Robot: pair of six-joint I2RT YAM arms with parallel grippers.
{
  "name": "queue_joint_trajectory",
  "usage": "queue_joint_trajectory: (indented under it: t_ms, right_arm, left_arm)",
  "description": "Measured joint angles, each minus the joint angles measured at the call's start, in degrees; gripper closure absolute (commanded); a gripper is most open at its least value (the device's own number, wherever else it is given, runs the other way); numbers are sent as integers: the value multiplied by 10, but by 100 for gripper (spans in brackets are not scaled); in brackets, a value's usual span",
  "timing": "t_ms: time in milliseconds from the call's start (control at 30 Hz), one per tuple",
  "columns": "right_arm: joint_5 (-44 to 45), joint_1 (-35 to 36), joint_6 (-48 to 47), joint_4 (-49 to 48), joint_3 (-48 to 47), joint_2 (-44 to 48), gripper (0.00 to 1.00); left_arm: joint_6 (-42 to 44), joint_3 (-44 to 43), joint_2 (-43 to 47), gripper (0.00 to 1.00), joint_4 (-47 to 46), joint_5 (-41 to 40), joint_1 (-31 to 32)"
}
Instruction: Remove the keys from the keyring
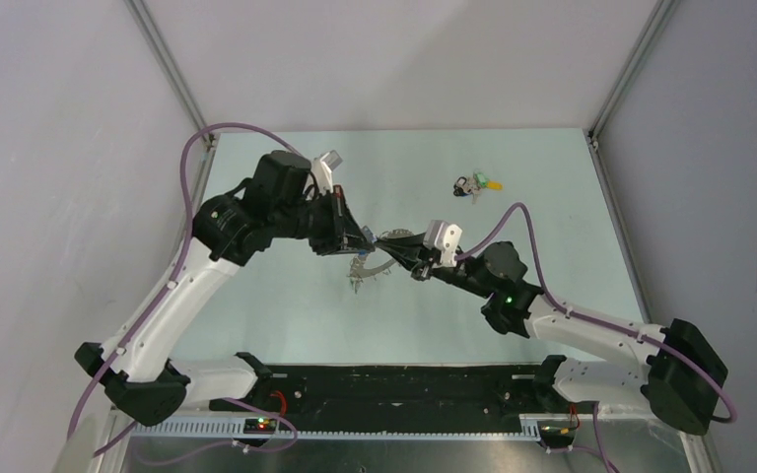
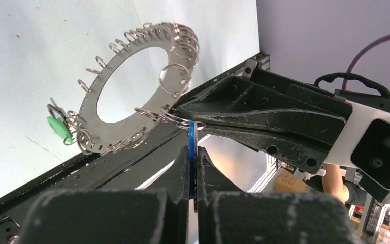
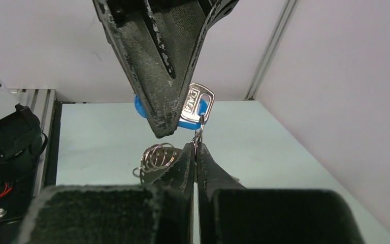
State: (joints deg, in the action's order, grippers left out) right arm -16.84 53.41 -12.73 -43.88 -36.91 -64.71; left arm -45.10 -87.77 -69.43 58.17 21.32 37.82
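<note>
The keyring [image 2: 89, 109] is a flat silver ring fringed with small split rings, held up off the table, also in the top view [image 1: 370, 272]. A green-headed key [image 2: 58, 127] hangs at its lower left. My left gripper [image 2: 193, 152] is shut on a blue-headed key [image 2: 191, 137], which also shows beside a silver key head in the right wrist view [image 3: 199, 107]. My right gripper [image 3: 196, 148] is shut on a small split ring at the keyring's edge, right below that key. The two grippers meet tip to tip over the table's middle [image 1: 379, 243].
A small clump of loose keys [image 1: 475, 185] with green, black and yellow heads lies on the pale green table [image 1: 552, 236] at the back right. Grey walls and metal posts enclose the table. A black strip runs along the near edge [image 1: 404, 379].
</note>
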Motion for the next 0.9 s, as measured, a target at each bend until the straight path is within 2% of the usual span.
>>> queue_joint_trajectory:
  t_ms: [433, 900]
  right_arm:
    - [-22, 13, -46, 49, 3, 55, 100]
    - [-81, 17, -167, 49, 14, 28, 100]
  left_arm:
    - [4, 38, 10, 100, -6, 63, -48]
    - [31, 72, -17, 100, -8, 102, -53]
